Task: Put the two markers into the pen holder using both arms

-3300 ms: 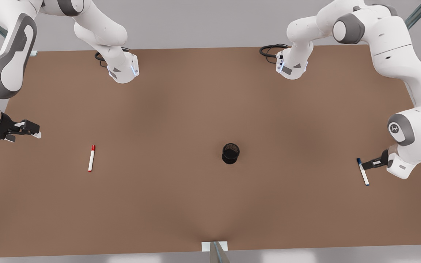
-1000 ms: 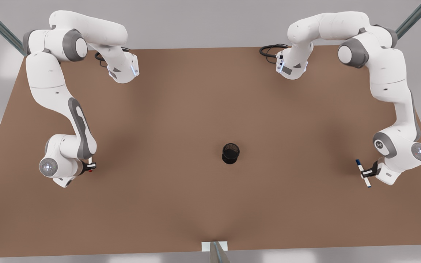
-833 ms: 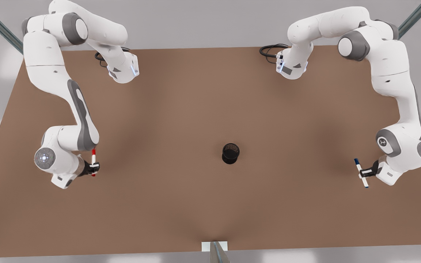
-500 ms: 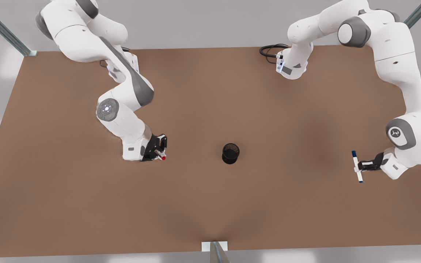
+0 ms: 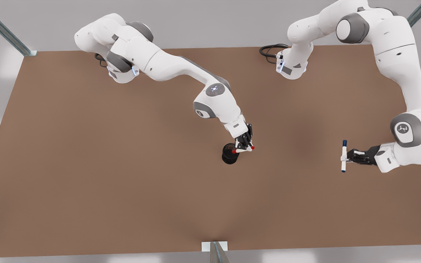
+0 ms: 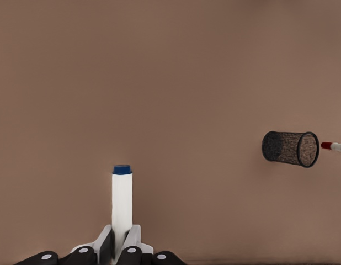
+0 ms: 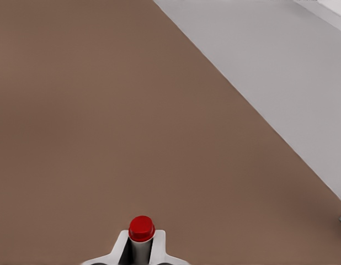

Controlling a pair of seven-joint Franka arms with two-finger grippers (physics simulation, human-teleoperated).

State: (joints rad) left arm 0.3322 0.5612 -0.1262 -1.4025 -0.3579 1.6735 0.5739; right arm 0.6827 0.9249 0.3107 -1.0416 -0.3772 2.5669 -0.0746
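Front view puts the pen holder (image 5: 230, 153) standing upright on the desk a little toward the near edge and slightly right of the middle, still empty as far as I can see. Right at its rim hangs the red marker (image 5: 243, 149), steeply tilted with its lower end at the cup's mouth, clamped at mid-barrel by the right gripper (image 5: 244, 144). In the right wrist view its red end (image 7: 142, 228) pokes out between the closed fingers.

For this step I'd say the barrel needs tipping fully upright first, one end pointing down into the mouth, centred over the opening before letting go; dropped aslant as it sits now, it could catch on the rim or roll off. The cup is light-looking, so a nudge from the fingers could tip it.

Well off toward the desk's right edge, the left gripper (image 5: 352, 156) waits, pinching the blue marker (image 5: 343, 156) across its barrel, above the desk. The left wrist view shows that marker (image 6: 122, 207) between the tight fingers, the holder (image 6: 290, 148) far off.
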